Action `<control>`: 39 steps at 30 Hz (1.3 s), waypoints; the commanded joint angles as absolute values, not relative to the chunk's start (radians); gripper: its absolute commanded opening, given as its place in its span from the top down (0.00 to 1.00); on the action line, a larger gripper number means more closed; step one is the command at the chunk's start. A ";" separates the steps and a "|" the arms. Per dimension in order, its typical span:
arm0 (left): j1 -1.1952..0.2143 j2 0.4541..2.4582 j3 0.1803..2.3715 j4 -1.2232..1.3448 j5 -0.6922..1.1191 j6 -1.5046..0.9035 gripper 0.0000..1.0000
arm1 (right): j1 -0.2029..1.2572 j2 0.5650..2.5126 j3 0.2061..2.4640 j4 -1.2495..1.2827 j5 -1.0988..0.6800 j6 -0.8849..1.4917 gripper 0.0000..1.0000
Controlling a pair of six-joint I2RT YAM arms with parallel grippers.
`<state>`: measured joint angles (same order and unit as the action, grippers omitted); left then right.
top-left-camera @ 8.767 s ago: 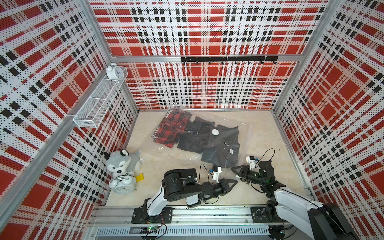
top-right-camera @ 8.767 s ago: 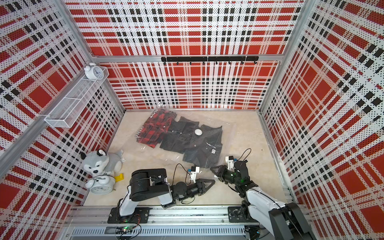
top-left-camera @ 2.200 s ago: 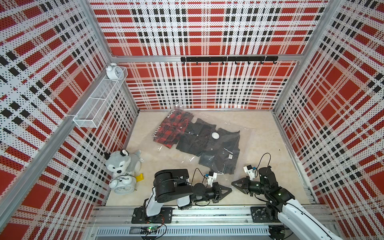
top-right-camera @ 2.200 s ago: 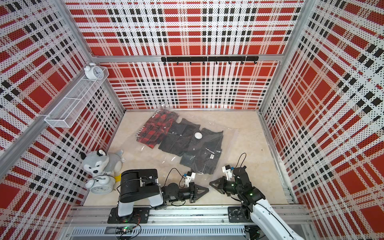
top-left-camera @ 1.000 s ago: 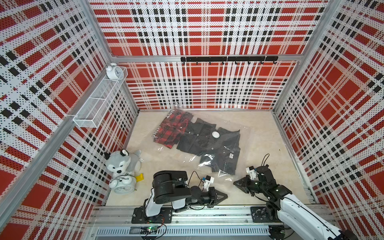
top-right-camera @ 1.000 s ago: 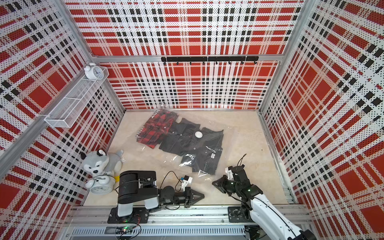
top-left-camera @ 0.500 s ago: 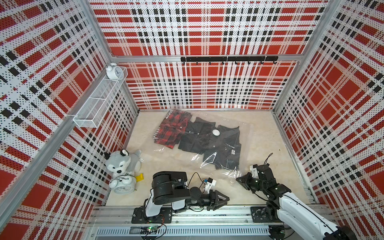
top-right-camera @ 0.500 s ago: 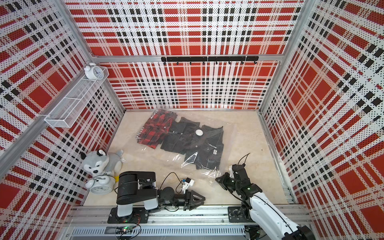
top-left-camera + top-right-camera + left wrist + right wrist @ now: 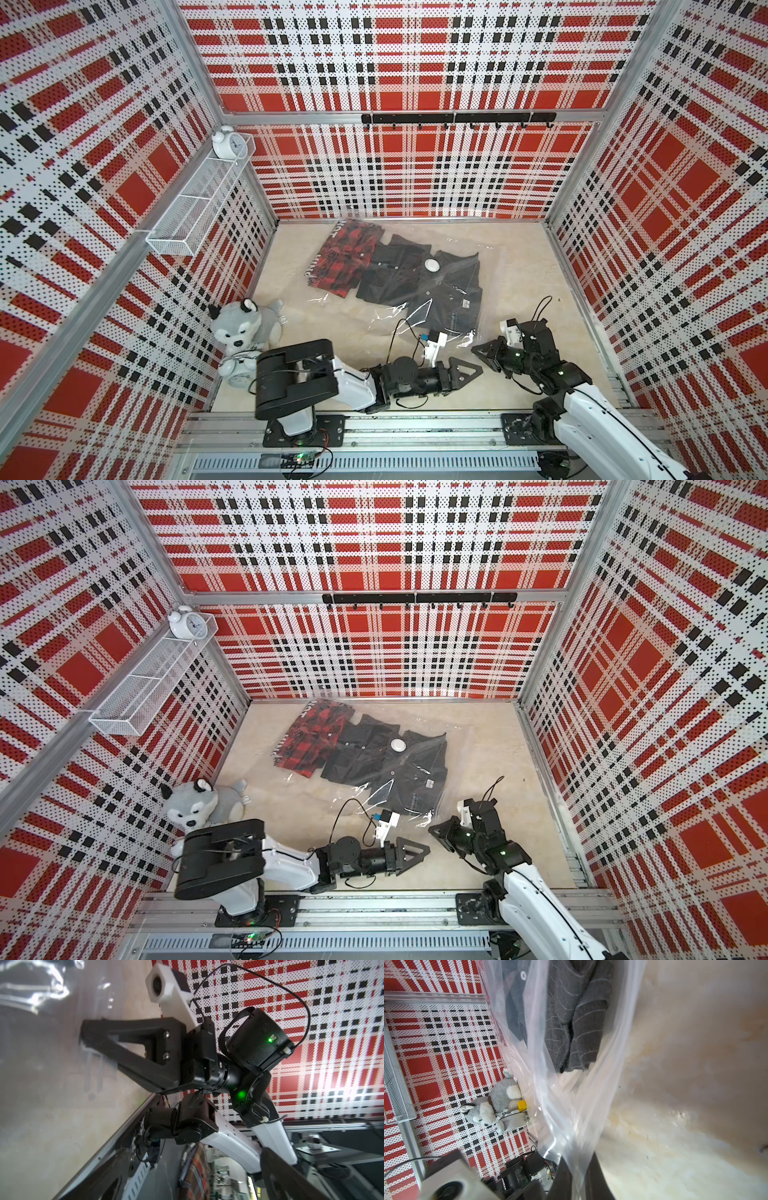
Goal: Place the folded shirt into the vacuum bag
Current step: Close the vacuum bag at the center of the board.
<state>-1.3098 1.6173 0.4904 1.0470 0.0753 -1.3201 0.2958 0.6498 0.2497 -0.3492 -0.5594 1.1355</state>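
My left pincer (image 9: pixel 473 370) is spread wide now, it was pinched shut a second ago. My right pincer (image 9: pixel 477 348) is clamped on the vacuum bag (image 9: pixel 415 320) at its near edge. It's clear and crinkly, lying mid-table with the dark folded shirt (image 9: pixel 453 291) inside.

Little could be read. White block lettering ran along the edge of the red-and-black plaid folded garment (image 9: pixel 345 257) inside the clear plastic vacuum bag (image 9: pixel 492 282). In both top views the upper group looked like three capitals ending in "OT", and the lower group was too creased to make out. A small white tag (image 9: pixel 464 304) sat on the dark grey folded shirt (image 9: pixel 440 291), its print too small to read. The dial of the white twin-bell alarm clock (image 9: pixel 232 144) on the white wire shelf (image 9: pixel 195 212) carried marks too fine to read.
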 commanded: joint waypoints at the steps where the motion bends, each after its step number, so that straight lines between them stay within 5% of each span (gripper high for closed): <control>1: -1.329 1.526 0.578 0.585 -0.089 -1.059 0.02 | 0.249 0.637 0.298 -0.404 -0.606 1.086 1.00; 7: -1.422 1.521 0.818 0.144 -0.431 -0.681 0.02 | 0.196 0.655 0.296 -0.383 -0.708 1.112 1.00; 12: -1.499 1.562 0.851 0.113 -0.665 -0.403 0.02 | 0.194 0.676 0.339 -0.429 -0.719 1.095 1.00; 19: -1.513 1.640 0.803 0.235 -0.756 -0.129 0.00 | 0.193 0.689 0.358 -0.434 -0.740 1.108 1.00; 29: -1.491 1.701 0.793 0.336 -0.801 -0.012 0.23 | 0.193 0.694 0.340 -0.406 -0.750 1.128 1.00; 39: -1.497 1.768 0.868 0.355 -0.827 0.068 0.34 | 0.193 0.700 0.315 -0.376 -0.753 1.146 1.00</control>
